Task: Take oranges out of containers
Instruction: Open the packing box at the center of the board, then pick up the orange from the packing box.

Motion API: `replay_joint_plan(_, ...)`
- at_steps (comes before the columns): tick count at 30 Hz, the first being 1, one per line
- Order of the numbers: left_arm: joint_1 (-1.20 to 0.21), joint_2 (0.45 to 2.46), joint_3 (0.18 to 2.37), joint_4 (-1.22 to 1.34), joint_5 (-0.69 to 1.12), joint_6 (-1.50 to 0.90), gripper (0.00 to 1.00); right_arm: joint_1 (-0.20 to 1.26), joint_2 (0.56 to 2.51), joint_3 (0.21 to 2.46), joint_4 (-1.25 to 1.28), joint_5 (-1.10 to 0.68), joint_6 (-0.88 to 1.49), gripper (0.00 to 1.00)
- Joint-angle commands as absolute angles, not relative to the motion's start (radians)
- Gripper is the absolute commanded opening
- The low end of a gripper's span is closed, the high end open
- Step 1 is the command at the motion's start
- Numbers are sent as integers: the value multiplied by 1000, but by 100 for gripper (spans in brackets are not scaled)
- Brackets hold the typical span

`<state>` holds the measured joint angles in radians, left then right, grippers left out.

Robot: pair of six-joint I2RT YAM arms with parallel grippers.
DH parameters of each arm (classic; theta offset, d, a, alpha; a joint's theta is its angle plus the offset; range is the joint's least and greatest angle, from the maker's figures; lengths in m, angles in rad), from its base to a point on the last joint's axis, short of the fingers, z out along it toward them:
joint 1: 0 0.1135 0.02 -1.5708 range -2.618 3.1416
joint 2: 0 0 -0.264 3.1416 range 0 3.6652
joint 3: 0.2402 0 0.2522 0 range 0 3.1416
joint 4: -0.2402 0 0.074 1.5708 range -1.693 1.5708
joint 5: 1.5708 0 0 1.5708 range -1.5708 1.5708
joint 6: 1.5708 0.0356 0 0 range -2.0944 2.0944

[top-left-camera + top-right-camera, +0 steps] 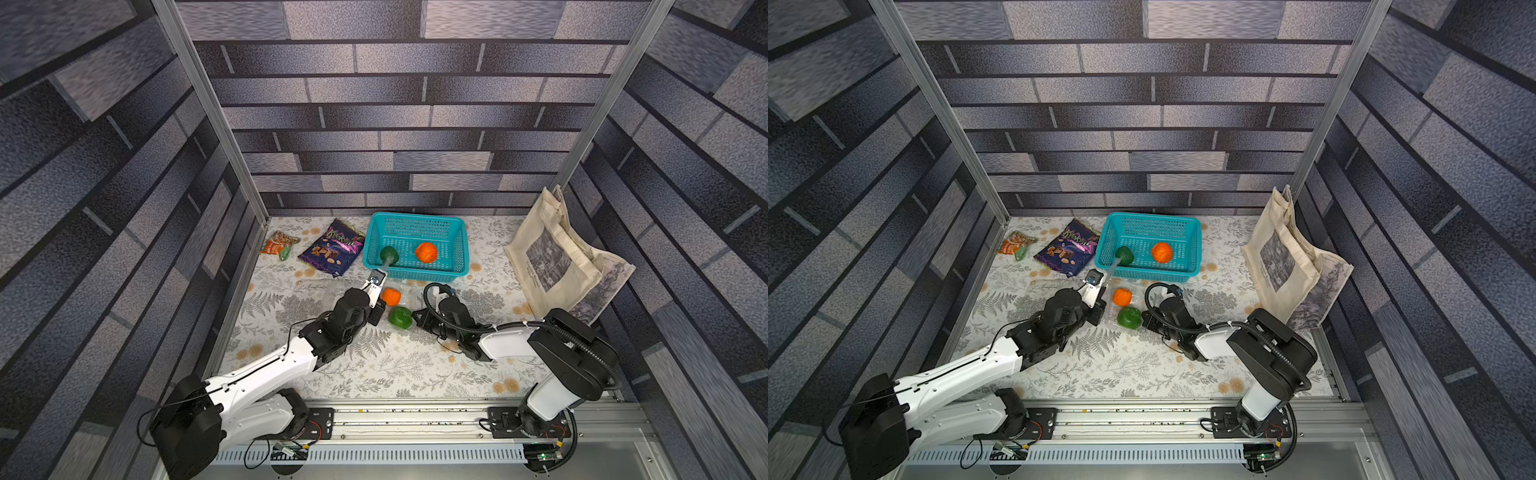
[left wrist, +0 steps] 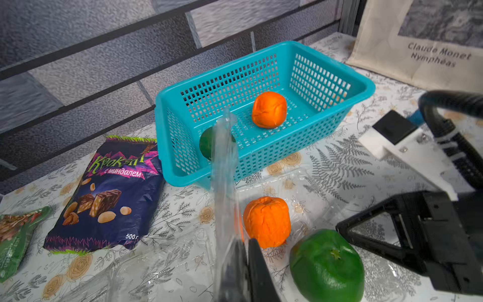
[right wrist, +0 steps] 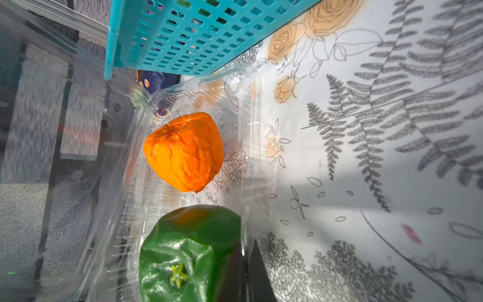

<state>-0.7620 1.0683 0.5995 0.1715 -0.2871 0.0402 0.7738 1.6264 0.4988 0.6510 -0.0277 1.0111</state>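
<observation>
Box [image 3: 248,157] open: left end effector [image 2: 243,251] pinches the lid [image 2: 223,162] upright; right end effector [image 3: 247,266], pressed shut, pinches the rim. We judge the right nearer: green fruit [image 3: 188,251] just beside it, orange fruit [image 3: 184,151] beyond, both in the box. Legible: "с миндалем, 500 г" on the bag [image 2: 104,198]; "Claude Monet Nymphéas" on the tote [image 2: 418,39].

Both arms extended, left claw [image 2: 244,245] and right claw [image 3: 244,258] pinched shut.

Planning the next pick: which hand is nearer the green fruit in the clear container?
Right. The right hand grips the container rim beside the green fruit; the left hand holds the lid up across the container, by the orange fruit.
</observation>
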Motion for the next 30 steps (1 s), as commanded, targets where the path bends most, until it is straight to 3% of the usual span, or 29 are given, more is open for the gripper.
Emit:
replay_joint_plan(1, -738, 1049, 562, 192, -275, -31, 0, 772, 1636, 474, 592, 0, 1012, 0)
replay_joint_plan(2, -736, 1049, 559, 192, -269, -35, 3, 772, 1633, 475, 591, -2, 1011, 0)
replay_joint_plan(3, -735, 1049, 556, 190, -266, -42, 23, 773, 1626, 475, 588, -1, 1007, 0)
replay_joint_plan(4, -733, 1049, 551, 188, -266, -47, 37, 774, 1616, 476, 579, 0, 1000, 0)
replay_joint_plan(6, -733, 1047, 542, 184, -263, -65, 53, 775, 1581, 486, 538, 12, 980, 0)
replay_joint_plan(8, -729, 1037, 526, 187, -267, -89, 79, 776, 1530, 501, 472, 25, 947, 0)
replay_joint_plan(11, -724, 1008, 499, 193, -274, -120, 100, 778, 1457, 533, 353, 40, 895, 3)
replay_joint_plan(18, -703, 905, 477, 134, -275, -150, 100, 779, 1347, 569, 160, 71, 821, 39)
replay_joint_plan(24, -674, 805, 507, 32, -286, -101, 100, 785, 1261, 668, -63, 140, 678, 47)
replay_joint_plan(30, -623, 822, 522, -9, -236, -105, 100, 806, 1412, 928, -226, 85, 487, 51)
